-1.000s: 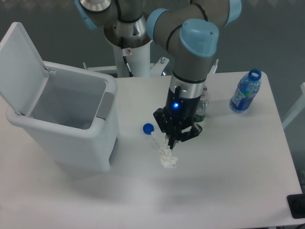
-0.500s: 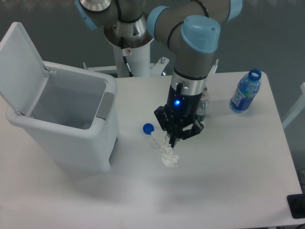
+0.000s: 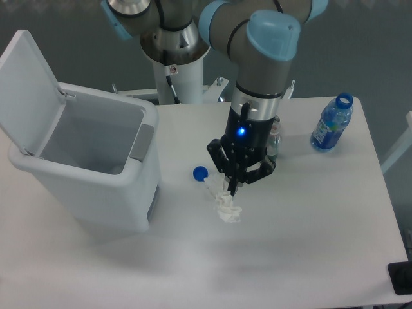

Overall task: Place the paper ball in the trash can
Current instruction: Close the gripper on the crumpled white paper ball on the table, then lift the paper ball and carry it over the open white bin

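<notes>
The paper ball (image 3: pixel 226 208), a lumpy white wad, hangs at the tips of my gripper (image 3: pixel 230 189) just right of the table's middle. The fingers are shut on its top edge, and its lower part is well above the tabletop. The trash can (image 3: pixel 96 193) stands at the left of the table with its flip lid (image 3: pixel 29 84) swung open and its grey inside showing. The gripper is about one bin-width to the right of it.
A blue bottle cap (image 3: pixel 200 172) lies left of the gripper, with a small flat white scrap (image 3: pixel 210 186) beside it. A small bottle (image 3: pixel 273 143) stands behind the wrist. A blue-labelled water bottle (image 3: pixel 331 123) stands at the back right.
The gripper has risen a little, still shut on the paper ball, and the wad has come up slightly with it. Nothing else moved.
</notes>
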